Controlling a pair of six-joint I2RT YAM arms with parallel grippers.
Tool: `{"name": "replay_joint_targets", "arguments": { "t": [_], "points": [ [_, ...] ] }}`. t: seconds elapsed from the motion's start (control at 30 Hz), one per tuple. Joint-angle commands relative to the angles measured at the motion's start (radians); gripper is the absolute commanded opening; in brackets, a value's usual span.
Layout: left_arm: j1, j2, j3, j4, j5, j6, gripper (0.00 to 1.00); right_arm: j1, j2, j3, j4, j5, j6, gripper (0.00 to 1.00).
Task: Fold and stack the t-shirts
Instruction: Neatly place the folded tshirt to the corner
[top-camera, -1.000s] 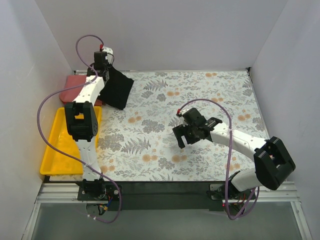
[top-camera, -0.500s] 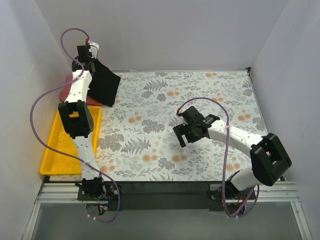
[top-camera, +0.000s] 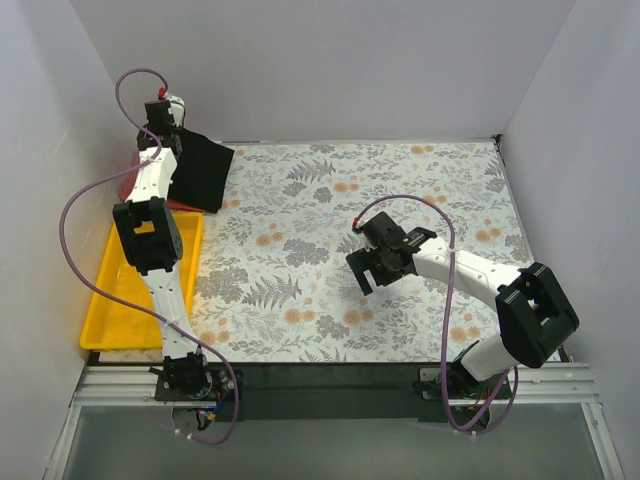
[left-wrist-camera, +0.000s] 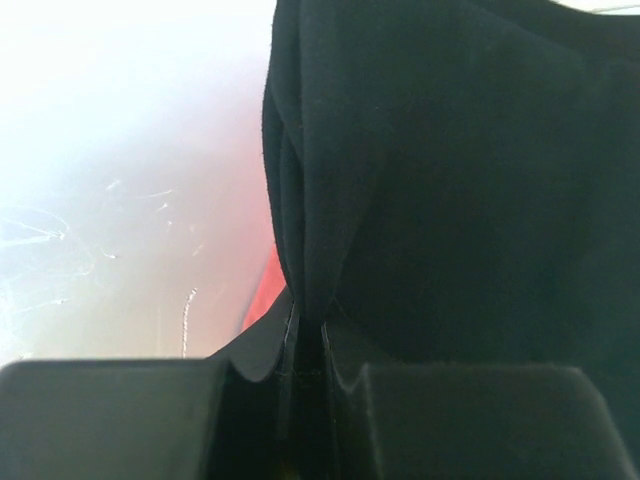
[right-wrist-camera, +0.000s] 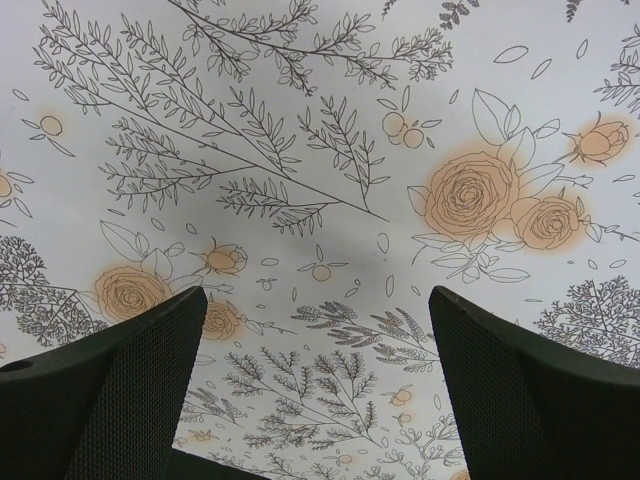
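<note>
Obs: left end effector (left-wrist-camera: 305, 335), clamped on black shirt (top-camera: 200, 172), has swung it leftward, partly over red shirt (top-camera: 130, 183). Stacking looks imminent. Right end effector (top-camera: 368, 270) unchanged: fingers apart, well right of red shirt.

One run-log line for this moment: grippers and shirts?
left gripper: shut on black shirt, hanging at far-left corner | right gripper: open, empty, above floral cloth | red shirt: far-left, partly hidden

A table (top-camera: 330, 385), bare and black along its near edge, is otherwise covered by a white cloth printed with grey ferns and orange roses (top-camera: 420, 190). Plain pale walls (top-camera: 330, 70) stand at its far, left and right edges. The light is soft and even.
</note>
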Motion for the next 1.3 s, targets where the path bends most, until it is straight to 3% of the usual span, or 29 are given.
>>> {"name": "replay_joint_targets", "arguments": {
  "t": [0.0,0.43,0.47,0.53,0.57,0.67,0.7,0.8,0.97,1.03,1.07,1.17,1.27],
  "points": [
    [0.028,0.013,-0.034,0.181,-0.122,0.054,0.00,-0.004,0.004,0.024,-0.008,-0.002,-0.001,0.98],
    [0.065,0.137,-0.031,0.390,-0.262,0.152,0.04,-0.004,0.048,0.047,-0.022,-0.004,-0.008,0.98],
    [0.069,0.137,-0.031,0.398,-0.271,0.156,0.23,-0.004,0.054,0.050,-0.022,-0.002,-0.010,0.98],
    [0.071,0.140,-0.042,0.456,-0.289,0.169,0.45,-0.004,0.058,0.055,-0.025,-0.002,-0.010,0.98],
    [0.072,0.140,-0.049,0.473,-0.315,0.170,0.63,-0.004,0.056,0.055,-0.024,0.001,-0.011,0.98],
    [0.071,0.126,-0.046,0.510,-0.346,0.146,0.86,-0.006,0.044,0.055,-0.024,0.025,-0.004,0.98],
    [0.071,0.109,-0.048,0.505,-0.348,0.131,0.90,-0.007,0.038,0.057,-0.025,0.036,-0.004,0.98],
    [0.063,0.074,-0.058,0.438,-0.317,0.026,0.93,-0.026,0.019,0.057,-0.025,0.077,0.002,0.98],
    [0.009,-0.084,-0.132,0.266,-0.155,-0.363,0.95,-0.124,-0.039,0.060,-0.030,0.168,0.030,0.98],
    [-0.029,-0.177,-0.181,0.179,0.006,-0.475,0.95,-0.167,-0.077,0.064,-0.039,0.191,0.038,0.98],
    [-0.038,-0.209,-0.204,0.147,0.076,-0.602,0.95,-0.211,-0.094,0.070,-0.043,0.221,0.042,0.98],
    [-0.079,-0.370,-0.348,0.140,0.308,-0.778,0.96,-0.305,-0.169,0.080,-0.057,0.263,0.057,0.98],
    [-0.168,-0.490,-0.482,0.134,0.344,-0.802,0.96,-0.398,-0.270,0.093,-0.071,0.283,0.058,0.98]
  ]
}}
